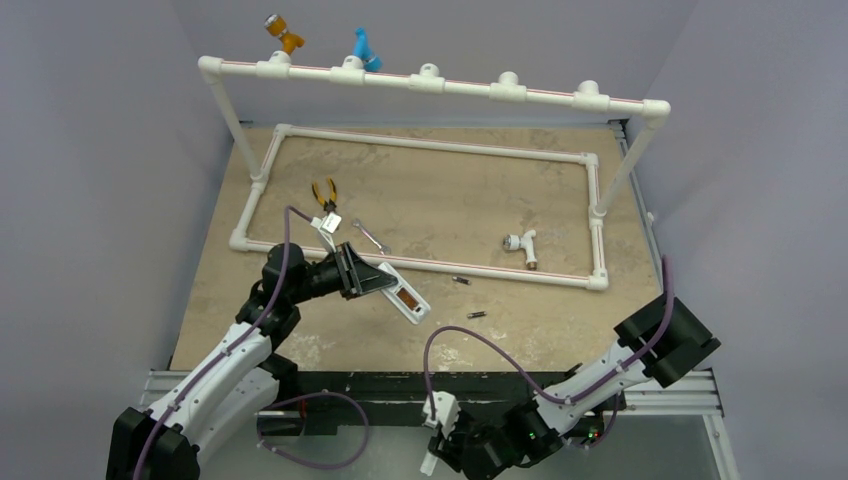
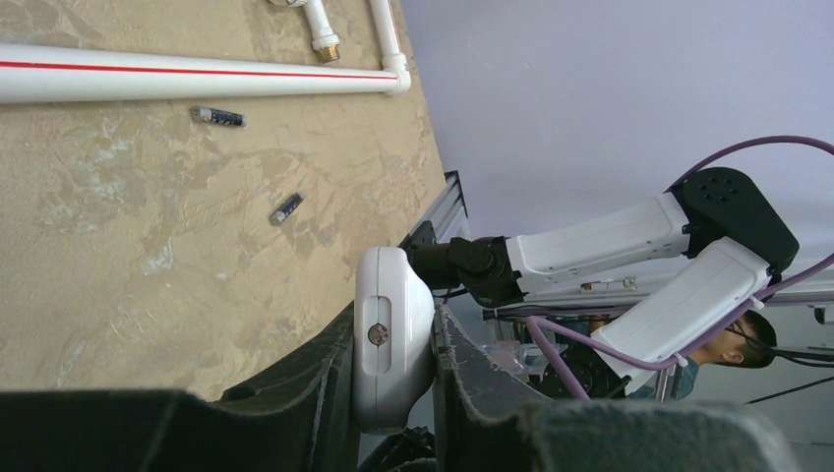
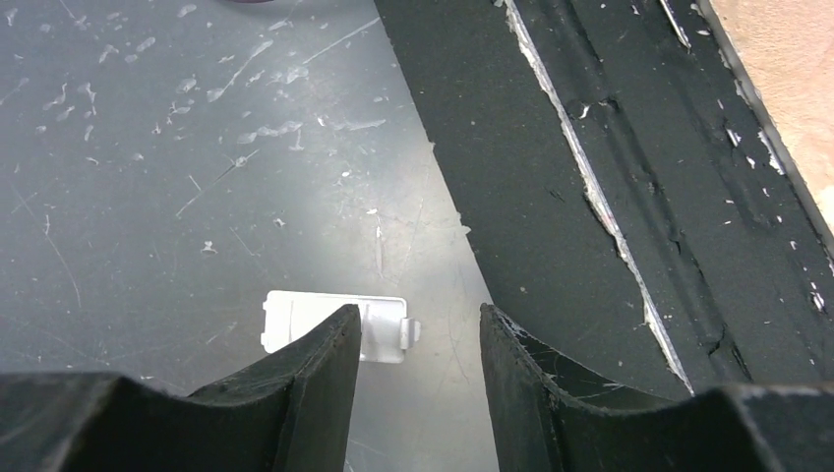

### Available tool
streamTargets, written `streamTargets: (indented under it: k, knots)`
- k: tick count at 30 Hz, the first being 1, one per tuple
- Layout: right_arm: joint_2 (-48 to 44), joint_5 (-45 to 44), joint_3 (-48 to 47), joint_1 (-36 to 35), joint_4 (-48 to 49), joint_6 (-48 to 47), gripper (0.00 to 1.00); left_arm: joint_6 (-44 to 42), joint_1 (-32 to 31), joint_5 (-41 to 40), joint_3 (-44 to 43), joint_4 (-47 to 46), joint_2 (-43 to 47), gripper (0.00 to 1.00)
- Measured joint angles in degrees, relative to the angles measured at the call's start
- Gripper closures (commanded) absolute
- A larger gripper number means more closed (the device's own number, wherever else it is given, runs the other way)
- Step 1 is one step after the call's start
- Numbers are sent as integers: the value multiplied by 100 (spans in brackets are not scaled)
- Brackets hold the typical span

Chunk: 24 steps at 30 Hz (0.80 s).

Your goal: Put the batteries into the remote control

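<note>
**Remote gripped, batteries loose**

The left jaws clench the remote control (image 1: 405, 298) above the worktop (image 1: 300, 345). One battery (image 1: 461, 281) lies at the remote's three o'clock, the other battery (image 1: 477, 316) at four. The right jaws hang released over a white cover (image 3: 295, 313).

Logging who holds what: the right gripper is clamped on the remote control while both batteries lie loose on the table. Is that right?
No: the left gripper, not the right, is clamped on the remote control, as the left wrist view shows. Both batteries do lie loose on the table.
</note>
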<state>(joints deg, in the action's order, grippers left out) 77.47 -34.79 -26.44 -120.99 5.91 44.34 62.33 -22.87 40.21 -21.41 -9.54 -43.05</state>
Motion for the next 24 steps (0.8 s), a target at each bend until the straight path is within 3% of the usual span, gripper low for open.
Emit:
streamTargets:
  k: [24]
  knots:
    - [9, -4, -59, -33, -232, 66, 81, -39, 79, 31, 52, 0, 48, 100]
